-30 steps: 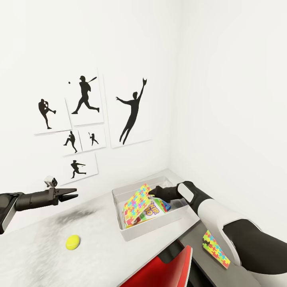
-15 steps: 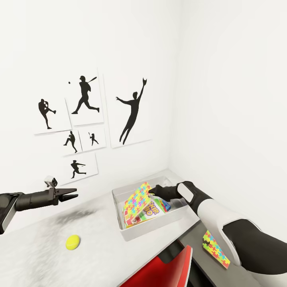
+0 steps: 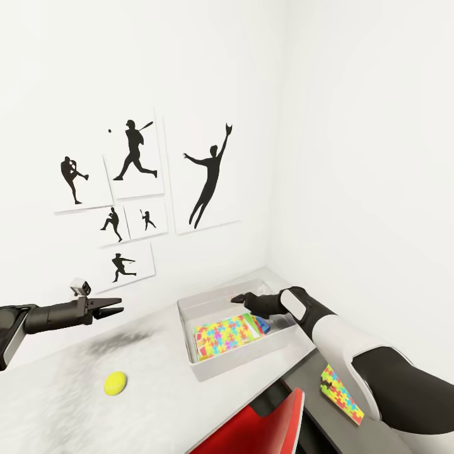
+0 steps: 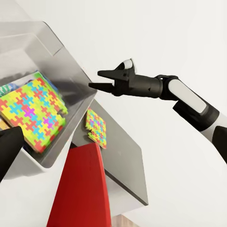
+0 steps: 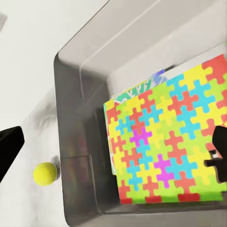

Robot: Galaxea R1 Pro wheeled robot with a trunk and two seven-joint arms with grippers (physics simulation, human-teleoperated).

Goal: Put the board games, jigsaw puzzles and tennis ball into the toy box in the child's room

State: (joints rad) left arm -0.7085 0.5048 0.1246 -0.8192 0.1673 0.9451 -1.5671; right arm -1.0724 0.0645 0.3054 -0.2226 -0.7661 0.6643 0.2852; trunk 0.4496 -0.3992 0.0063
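Jigsaw puzzle [image 3: 226, 334] number one lies flat inside the toy box [image 3: 205, 369], on top of the printed game boxes beneath it — from the right wrist view we see its coloured pieces covering most of the bin's floor, with a strip of a board game [image 5: 137, 90] peeking out at one edge. Our right gripper [image 3: 238, 299] hovers just above the bin's far side, its two fingers spread apart and holding nothing; the left wrist view shows the same open pose clearly. The second jigsaw puzzle [image 3: 341, 394] sits on the lower dark-grey section of the table [image 3: 57, 403], beside our right forearm and well apart from the bin. The tennis ball [image 3: 115, 383] rests on the white tabletop, to the left of the toy box and nearer to us. Our left gripper [image 3: 115, 309] hangs in the air above the table, over the ball's side — its fingers look spread wide and empty. A red chair [image 3: 252, 429] shows below the table's edge, and black silhouette pictures [image 3: 208, 180] hang on the wall behind.
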